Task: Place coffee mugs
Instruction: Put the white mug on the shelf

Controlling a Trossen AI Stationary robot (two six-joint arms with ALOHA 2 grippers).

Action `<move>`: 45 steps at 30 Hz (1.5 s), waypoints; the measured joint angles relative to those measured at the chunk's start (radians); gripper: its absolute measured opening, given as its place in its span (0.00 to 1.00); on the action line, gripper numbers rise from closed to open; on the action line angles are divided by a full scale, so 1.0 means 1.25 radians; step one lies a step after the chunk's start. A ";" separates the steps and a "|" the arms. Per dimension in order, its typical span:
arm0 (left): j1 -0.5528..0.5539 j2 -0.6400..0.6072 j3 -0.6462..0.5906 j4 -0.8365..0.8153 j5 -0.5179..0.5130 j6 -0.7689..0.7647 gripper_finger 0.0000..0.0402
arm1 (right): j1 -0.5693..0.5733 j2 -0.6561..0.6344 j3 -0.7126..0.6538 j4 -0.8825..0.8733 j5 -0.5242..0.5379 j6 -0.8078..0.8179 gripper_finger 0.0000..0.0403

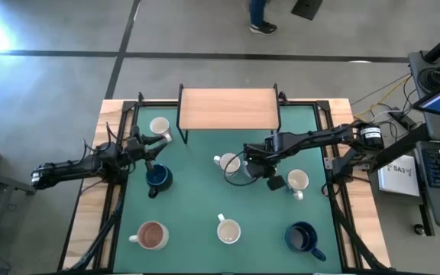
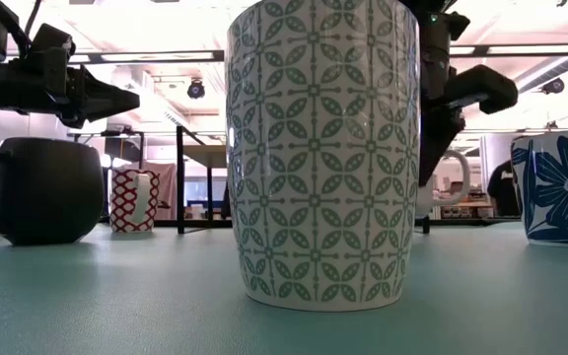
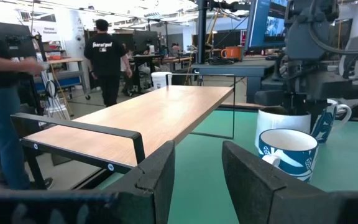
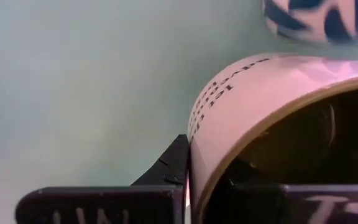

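Note:
My right gripper (image 1: 244,168) is near the mat's middle, pointing down and shut on a pale coffee mug (image 4: 253,93) with printed lettering. A white mug with a blue pattern (image 3: 288,152) stands on its base just beside it. My left gripper (image 1: 156,147) hovers open at the left, between a cream mug (image 1: 159,126) and a dark blue mug (image 1: 157,177), touching neither. More mugs stand on their bases along the near side: one with a pink-brown inside (image 1: 151,235), a leaf-patterned white one (image 2: 321,148) and a dark blue one (image 1: 302,237). My right gripper holds the pale mug by its rim wall (image 4: 194,149), one finger (image 4: 169,165) outside and the other inside the hollow. The fingers come from above, pointing down. The mug is upright; whether its base touches the mat I cannot tell, since other mugs hide it.
A low wooden shelf on black legs (image 1: 228,108) stands at the far middle of the green mat (image 1: 197,198). The blue-patterned mug is close against the held one. Mugs are between the shelf and the near row. People stand in the room beyond.

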 joint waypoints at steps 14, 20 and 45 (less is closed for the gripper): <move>0.000 0.000 0.000 0.000 0.000 0.000 0.29 | 0.000 0.011 0.005 0.001 0.001 0.152 0.26; 0.000 0.000 0.000 0.000 0.000 0.000 0.29 | 0.000 0.008 0.061 -0.082 -0.009 0.361 0.28; 0.000 0.000 0.000 0.000 0.000 0.000 0.29 | 0.015 0.011 0.078 0.078 0.106 1.020 0.23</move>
